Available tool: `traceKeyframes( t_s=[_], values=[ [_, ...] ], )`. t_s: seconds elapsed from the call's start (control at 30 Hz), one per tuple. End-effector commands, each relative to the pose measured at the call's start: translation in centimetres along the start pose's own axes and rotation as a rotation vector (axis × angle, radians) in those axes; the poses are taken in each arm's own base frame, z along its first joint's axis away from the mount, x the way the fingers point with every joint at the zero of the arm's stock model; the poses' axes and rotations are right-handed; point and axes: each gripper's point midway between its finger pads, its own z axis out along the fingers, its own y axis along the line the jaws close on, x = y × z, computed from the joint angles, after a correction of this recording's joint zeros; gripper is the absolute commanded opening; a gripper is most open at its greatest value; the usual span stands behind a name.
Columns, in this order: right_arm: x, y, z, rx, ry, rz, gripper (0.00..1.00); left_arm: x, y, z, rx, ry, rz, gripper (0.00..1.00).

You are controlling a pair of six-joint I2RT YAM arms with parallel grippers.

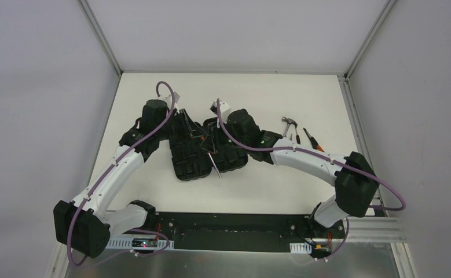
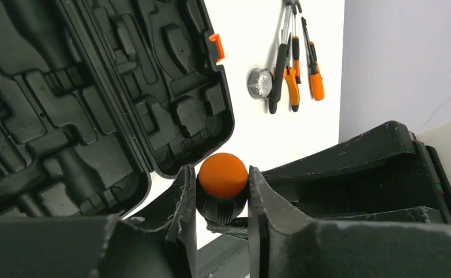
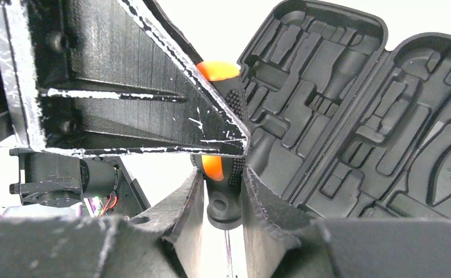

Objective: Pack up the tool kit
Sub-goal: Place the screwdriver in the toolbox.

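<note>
"Black case (image 1: 188, 162): where does it lie?" the listener asks.

"In the middle of a white table (image 1: 269, 185), opened flat," the describer says. "Both halves face up and show moulded slots. A small orange latch (image 2: 216, 47) sits on the rim of one half. The two arms reach in over the case, one from each side."

"And what do the arms hold?"

"One screwdriver (image 2: 223, 174), shared between them. The left gripper (image 2: 220, 171) has its fingers closed on the handle just under the rounded orange butt end, pressing from both sides. The right gripper (image 3: 223, 176) clamps the black part of the same handle, farther from that orange end. The two grippers sit very close, and one left finger crosses the upper part of the right wrist view."

"Where is the screwdriver against the case?"

"From above, its thin metal shaft slants across the case near the hinge line, between the two halves. Whether the tip touches the plastic cannot be told."

"Anything else on the table?"

"To the right, well apart from the case, loose tools (image 2: 314, 78) lie side by side. A hammer (image 1: 288, 123) is nearest the case, with orange-handled pieces just beside it. A small shiny round object (image 2: 260, 83) lies next to them, but what it is cannot be told."
</note>
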Motion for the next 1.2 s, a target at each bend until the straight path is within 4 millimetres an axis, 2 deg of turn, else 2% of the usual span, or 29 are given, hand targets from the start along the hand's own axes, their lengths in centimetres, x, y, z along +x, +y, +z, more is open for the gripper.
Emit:
traceKeyframes(
  t_s=[0.0,0.07,0.17,0.2,0.27,0.3,0.37,0.5,0.67,0.77,0.97,1.17],
  values=[
    [-3.1,0.3,-0.7,0.029,-0.077,-0.035,0.22,-2.9,-2.9,-2.2,0.068,-0.113,0.137,0.0],
    [-3.2,-0.2,-1.3,0.066,-0.088,-0.036,0.32,-3.8,-2.7,-2.9,0.036,-0.157,0.218,0.0],
    [-3.1,-1.7,-2.8,0.144,-0.122,-0.035,0.53,-5.4,-2.4,-4.2,-0.032,-0.228,0.373,0.0],
    [-3.4,-2.9,-3.4,0.208,-0.15,-0.034,0.59,-5.8,-2.5,-4.5,-0.053,-0.252,0.443,0.0],
    [-2.9,-4.3,-4.5,0.277,-0.162,-0.032,0.69,-6.2,-2.5,-4.9,-0.128,-0.281,0.664,0.0],
    [-2.5,-5.0,-5.0,0.307,-0.163,-0.032,0.73,-5.7,-3.0,-4.8,-0.156,-0.285,0.782,0.0],
    [-2.0,-6.1,-6.1,0.356,-0.176,-0.028,0.78,-5.4,-3.2,-4.7,-0.211,-0.279,0.979,0.0],
    [-0.4,-8.1,-7.8,0.431,-0.19,0.0,0.81,-5.3,-2.7,-3.9,-0.25,-0.235,1.192,0.0],
    [1.4,-10.1,-9.5,0.484,-0.194,0.032,0.83,-5.0,-2.4,-2.6,-0.208,-0.254,1.376,0.0],
    [1.9,-10.8,-10.1,0.497,-0.197,0.053,0.83,-4.9,-2.6,-1.7,-0.17,-0.299,1.426,0.0],
    [0.9,-10.6,-10.6,0.477,-0.21,0.091,0.85,-4.0,-3.3,-1.3,-0.078,-0.383,1.43,0.0],
    [-0.3,-10.4,-10.7,0.458,-0.168,0.159,0.86,-3.3,-2.2,-1.8,-0.073,-0.448,1.407,0.0]
  ],
)
